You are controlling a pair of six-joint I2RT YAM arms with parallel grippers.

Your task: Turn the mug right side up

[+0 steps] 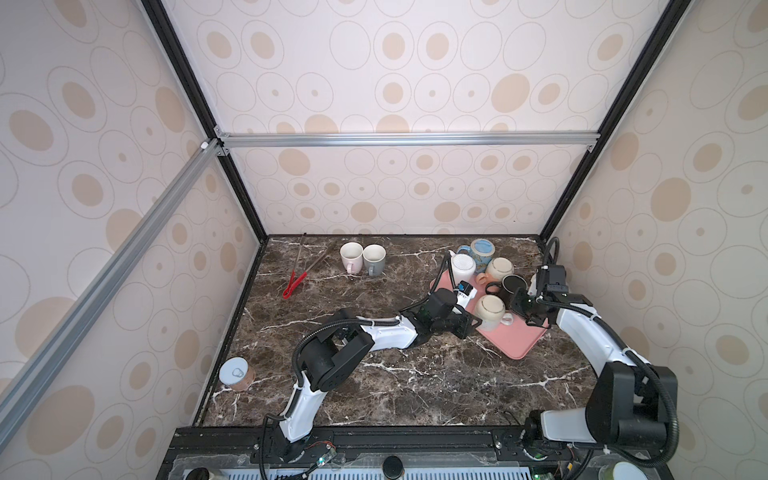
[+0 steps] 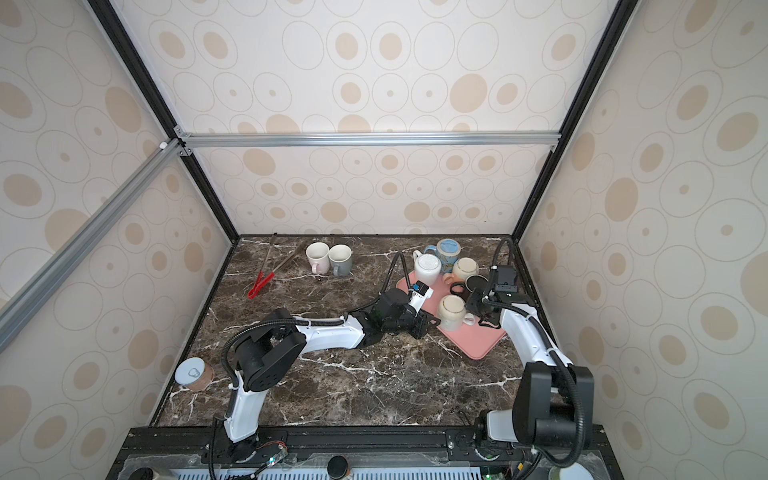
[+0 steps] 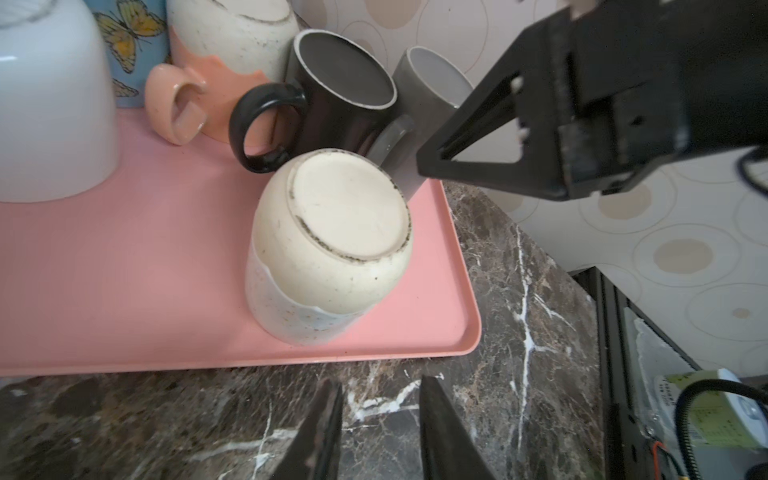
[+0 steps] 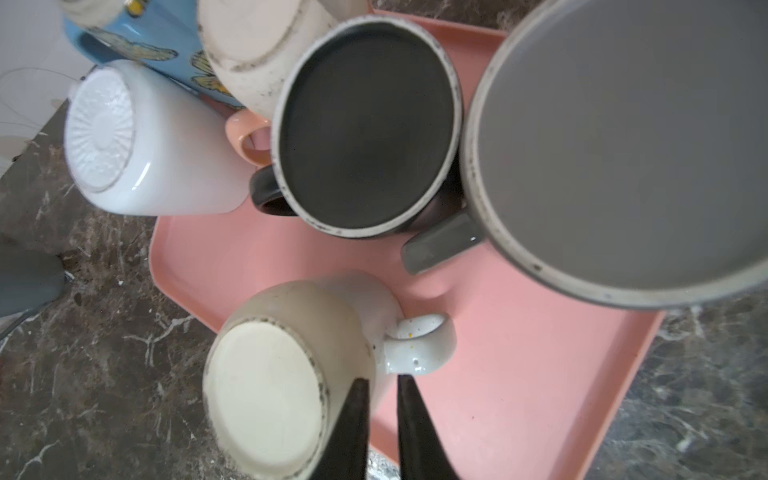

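The mug (image 1: 490, 312) (image 2: 452, 311) is cream and stands upside down on the near part of a pink tray (image 1: 515, 343), base up and handle (image 4: 419, 345) pointing right. My left gripper (image 3: 382, 384) (image 1: 476, 322) is open with nothing between its fingers. It hovers over the marble counter just short of the tray's left edge, facing the mug (image 3: 332, 245). My right gripper (image 4: 382, 379) (image 1: 517, 309) is shut, its tips just above the mug (image 4: 270, 395) on the handle side, holding nothing.
Crowded behind it on the tray are a black mug (image 3: 345, 83), a grey mug (image 3: 428, 83), a cream-and-peach mug (image 1: 498, 268), a white ribbed mug (image 1: 463, 266) and a blue butterfly mug (image 1: 480, 249). Two upright mugs (image 1: 361, 257), red tongs (image 1: 297, 278) and a can (image 1: 235, 374) are on the counter.
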